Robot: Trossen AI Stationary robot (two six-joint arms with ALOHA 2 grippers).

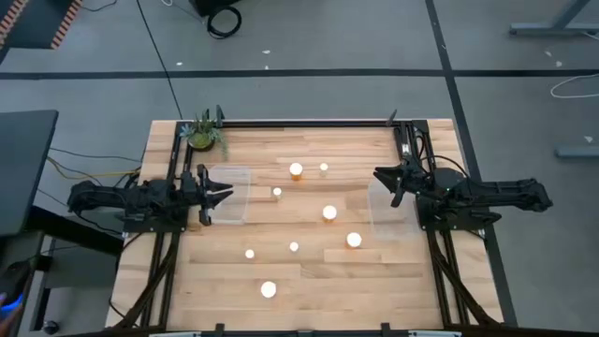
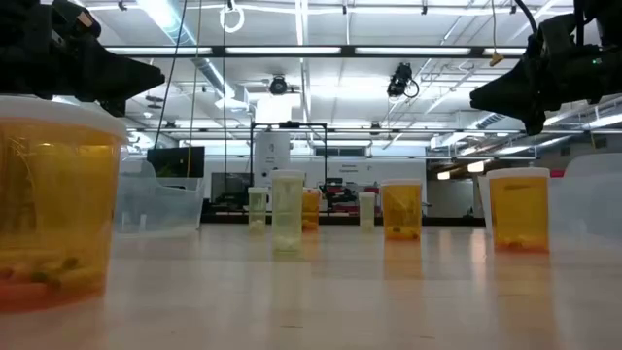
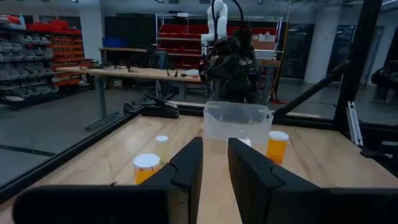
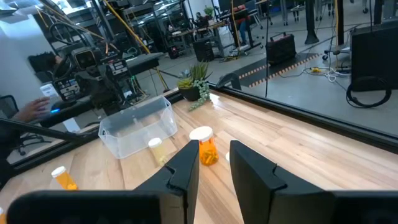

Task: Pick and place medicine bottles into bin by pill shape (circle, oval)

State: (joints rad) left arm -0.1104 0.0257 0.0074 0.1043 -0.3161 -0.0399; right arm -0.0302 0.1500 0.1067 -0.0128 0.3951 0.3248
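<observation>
Several small amber bottles with white caps stand upright on the wooden table (image 1: pixel 309 309), scattered between the arms, among them one at the far middle (image 1: pixel 296 169), one at the centre (image 1: pixel 329 212) and one near the front (image 1: pixel 269 289). My left gripper (image 1: pixel 227 194) hovers over a clear bin (image 1: pixel 234 178) at the left, fingers a little apart and empty (image 3: pixel 215 149). My right gripper (image 1: pixel 379 176) hovers by a clear bin (image 1: pixel 388 217) at the right, fingers a little apart and empty (image 4: pixel 214 149). In the low view the bottles stand in a row, the closest one (image 2: pixel 58 204) large at the left.
A green potted plant (image 1: pixel 203 133) stands at the table's far left corner. A black frame rail (image 1: pixel 309 123) runs along the far edge. The left wrist view shows the right bin (image 3: pixel 237 121) and several bottles (image 3: pixel 147 168) (image 3: pixel 277 146) ahead. A person's hand (image 4: pixel 34 107) shows beyond the table.
</observation>
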